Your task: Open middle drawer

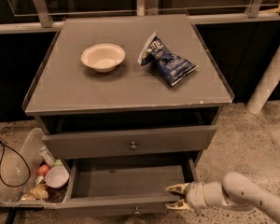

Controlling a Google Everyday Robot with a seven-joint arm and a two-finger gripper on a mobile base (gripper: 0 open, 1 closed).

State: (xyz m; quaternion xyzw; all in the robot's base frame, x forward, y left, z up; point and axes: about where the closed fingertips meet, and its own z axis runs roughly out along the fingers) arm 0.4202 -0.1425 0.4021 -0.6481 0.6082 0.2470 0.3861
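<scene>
Plainly, the main work looks done: the grey flat-fronted middle drawer with its small round metal knob (102, 208) stands pulled well out of the grey cabinet (84, 90), low in the view. Its bare floor is exposed, and its front sits far forward of the closed grey drawer front above it (84, 146). The white two-finger gripper (173, 198) is at the right end of the open drawer's front panel. Its fingers are spread, one on the inner side and one on the outer side. Whether they press on the panel cannot be told. What seems left is little: perhaps a last bit of travel, then letting go and drawing the arm clear. On the cabinet top, a pale round bowl (102, 56) and a crumpled blue snack bag (170, 64) lie apart.
</scene>
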